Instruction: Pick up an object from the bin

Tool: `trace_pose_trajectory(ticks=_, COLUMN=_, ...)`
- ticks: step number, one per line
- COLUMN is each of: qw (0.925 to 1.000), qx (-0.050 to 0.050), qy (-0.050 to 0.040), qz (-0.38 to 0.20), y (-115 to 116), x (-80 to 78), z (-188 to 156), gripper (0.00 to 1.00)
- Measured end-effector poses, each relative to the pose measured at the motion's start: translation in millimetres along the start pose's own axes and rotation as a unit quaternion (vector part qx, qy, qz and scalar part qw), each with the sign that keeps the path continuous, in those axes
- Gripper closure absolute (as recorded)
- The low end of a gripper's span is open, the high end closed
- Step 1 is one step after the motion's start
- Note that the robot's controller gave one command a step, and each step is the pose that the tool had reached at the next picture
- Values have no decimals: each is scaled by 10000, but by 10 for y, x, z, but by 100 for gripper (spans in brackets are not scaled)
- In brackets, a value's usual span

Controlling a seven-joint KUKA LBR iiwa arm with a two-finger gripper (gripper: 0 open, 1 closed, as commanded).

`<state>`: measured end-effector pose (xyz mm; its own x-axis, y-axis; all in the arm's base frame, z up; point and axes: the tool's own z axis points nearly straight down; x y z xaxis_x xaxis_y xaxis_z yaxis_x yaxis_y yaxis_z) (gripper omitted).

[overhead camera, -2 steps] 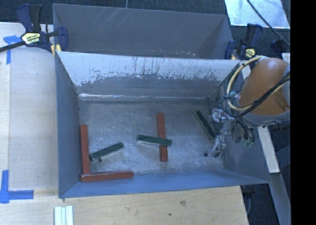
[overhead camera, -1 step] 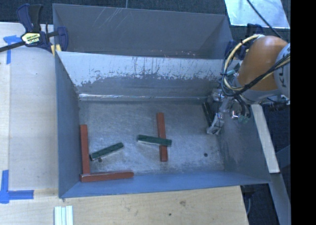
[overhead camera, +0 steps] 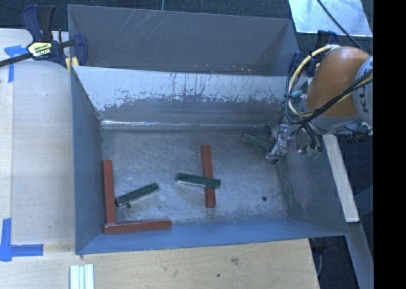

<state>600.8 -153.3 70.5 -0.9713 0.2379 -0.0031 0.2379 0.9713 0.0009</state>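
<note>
Where the arm leans in over the right wall of the grey metal bin (overhead camera: 190, 88), its tool (overhead camera: 277, 149) hangs low in the back right corner, just beside a dark green flat bar (overhead camera: 255, 141) that lies close under the rear wall. That bar is the nearest thing to the tool, so I would judge it the one to be picked. The tool's tip and the bar's right end run together in shadow, so I cannot tell whether they touch, nor whether the tool is wide or narrow. The rounded orange cover (overhead camera: 339, 82) on the wrist and the looped cables (overhead camera: 297, 94) crowd over that corner and hide much of the mechanism.

Everything else lies well apart on the bin floor. A red-brown stick (overhead camera: 208, 158) lies front to back with a green bar (overhead camera: 190, 180) across its middle, and a second green bar (overhead camera: 136, 194) sits tilted further left. Two more red-brown sticks, one (overhead camera: 108, 189) along the left wall and one (overhead camera: 136, 225) along the front wall, meet at the front left corner. Tucked against the walls like that, they leave little room for a tool to close round them.
</note>
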Motion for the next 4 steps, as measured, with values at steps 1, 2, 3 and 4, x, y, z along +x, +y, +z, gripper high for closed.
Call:
trace_pose_trajectory(ticks=1, qw=10000, qx=4, qy=3, qz=-42, y=114, x=86, z=-109, gripper=100)
trace_pose_trajectory(ticks=2, qw=10000, qx=-4, qy=-47, qz=62, y=462, x=214, z=-1574, gripper=100)
trace_pose_trajectory(ticks=3, qw=9992, qx=7, qy=-54, qz=-402, y=451, x=-166, z=-2199, gripper=100)
trace_pose_trajectory(ticks=4, qw=9999, qx=2, qy=41, qz=133, y=701, x=184, z=-1136, gripper=100)
